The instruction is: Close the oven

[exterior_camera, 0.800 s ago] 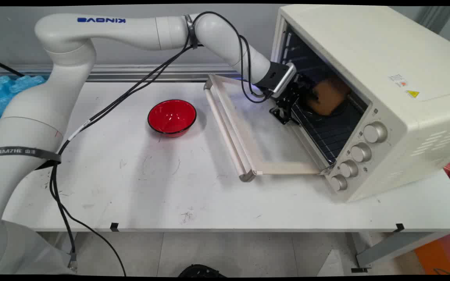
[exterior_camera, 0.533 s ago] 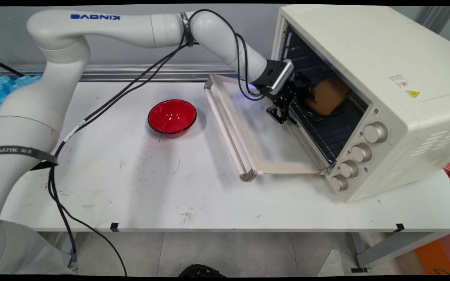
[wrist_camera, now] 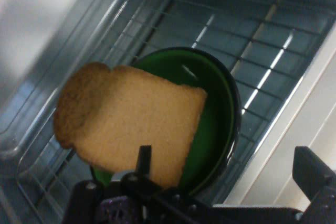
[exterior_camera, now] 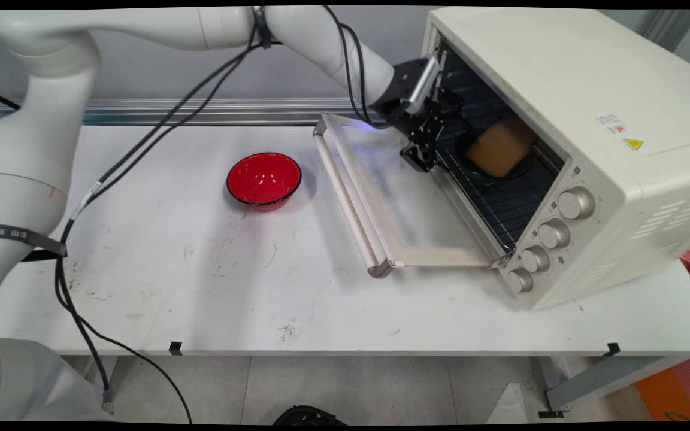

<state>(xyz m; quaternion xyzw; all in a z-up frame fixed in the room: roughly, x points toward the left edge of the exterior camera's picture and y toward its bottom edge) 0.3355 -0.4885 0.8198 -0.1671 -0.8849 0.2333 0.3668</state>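
Note:
A slice of brown toast (exterior_camera: pixel 499 149) lies on a dark green plate (exterior_camera: pixel 463 142) on the wire rack (exterior_camera: pixel 501 206) inside the cream toaster oven (exterior_camera: pixel 560 90). Its door (exterior_camera: pixel 351 197) is folded down flat onto the table. My gripper (exterior_camera: pixel 424 146) hovers just outside the oven's mouth, above the door's far end, and is open with nothing between its fingers. In the hand view the toast (wrist_camera: pixel 126 127) leans over the plate's (wrist_camera: pixel 218 108) left side, a little beyond the gripper (wrist_camera: pixel 228 161), whose fingertips (wrist_camera: pixel 144 155) stand wide apart.
A red bowl (exterior_camera: pixel 264 178) sits on the white table (exterior_camera: pixel 213 281) left of the oven door. Four knobs (exterior_camera: pixel 545 236) line the oven's front right. Black cables (exterior_camera: pixel 159 131) hang from the arm across the table's left.
My gripper has pulled back up and to the left out of the oven, away from the toast. The toast stays on the plate and is now in full view.

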